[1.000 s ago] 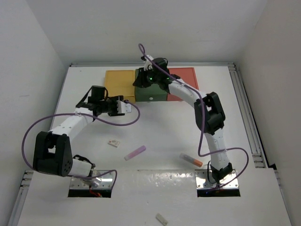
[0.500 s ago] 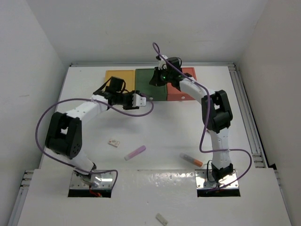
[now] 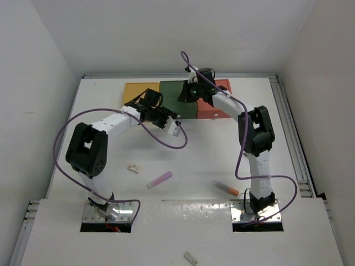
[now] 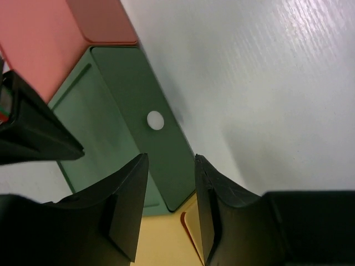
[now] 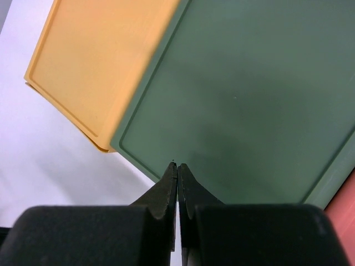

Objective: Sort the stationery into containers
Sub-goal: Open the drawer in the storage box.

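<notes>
Three containers stand in a row at the back: a yellow box, a green box and a red box. My left gripper hovers open and empty in front of the green box. In its wrist view the left gripper points at the green front, just below the white knob. My right gripper is shut and holds nothing, its tips over the green lid. A small eraser, a lilac stick and an orange-tipped tube lie on the table.
A pale stub lies on the near shelf between the arm bases. A purple cable loops below the left wrist. A metal rail runs along the table's right edge. White walls enclose the table.
The left arm swung right, from in front of the yellow box to the green box's front, its jaws narrowing a little. The right gripper shut and shifted slightly right over the green box.
</notes>
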Controlling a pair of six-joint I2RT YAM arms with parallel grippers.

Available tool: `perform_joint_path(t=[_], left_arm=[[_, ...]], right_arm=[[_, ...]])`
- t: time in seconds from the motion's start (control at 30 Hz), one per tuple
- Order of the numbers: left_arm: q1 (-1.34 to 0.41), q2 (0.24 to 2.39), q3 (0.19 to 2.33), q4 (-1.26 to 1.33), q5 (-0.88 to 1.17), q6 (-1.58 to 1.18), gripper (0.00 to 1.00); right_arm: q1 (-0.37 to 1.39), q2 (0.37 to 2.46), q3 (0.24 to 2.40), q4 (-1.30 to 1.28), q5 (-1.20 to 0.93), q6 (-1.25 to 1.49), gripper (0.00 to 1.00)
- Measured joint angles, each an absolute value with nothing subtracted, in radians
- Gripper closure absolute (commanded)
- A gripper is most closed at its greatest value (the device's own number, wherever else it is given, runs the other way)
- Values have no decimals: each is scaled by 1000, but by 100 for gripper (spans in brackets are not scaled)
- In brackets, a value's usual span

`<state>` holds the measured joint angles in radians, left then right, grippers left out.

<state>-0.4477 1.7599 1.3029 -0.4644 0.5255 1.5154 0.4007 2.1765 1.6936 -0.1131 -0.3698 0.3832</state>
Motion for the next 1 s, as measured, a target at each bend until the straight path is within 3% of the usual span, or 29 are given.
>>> perform_joint_path(t=[0.2,0.3,0.47,0.63,0.7,0.77,1.0], left_arm=[[-495,1759,1175,-292,442,1565,55],[-502,1758,1170,-240,433,1452,56],[-459,1697,1191,-171,463,937,56],[-438,1458,1066,-36,432,331,51],[-462,1401,1044,-11,376,123,56],[-501,1398,1055,-10,272,-83,61],[-571,1505,1069,-119,44,-564,54]], right_arm=[[400,2177,1694,-123,-371,394,100],[400,2177,1694,-131,-375,398,100],[400,2176,1680,-131,-384,411,100],[400,2176,1657,-132,-394,419,100],[400,2176,1654,-131,-395,420,100],[400,2175,1650,-127,-394,419,100],[400,2173,1640,-113,-384,420,100]])
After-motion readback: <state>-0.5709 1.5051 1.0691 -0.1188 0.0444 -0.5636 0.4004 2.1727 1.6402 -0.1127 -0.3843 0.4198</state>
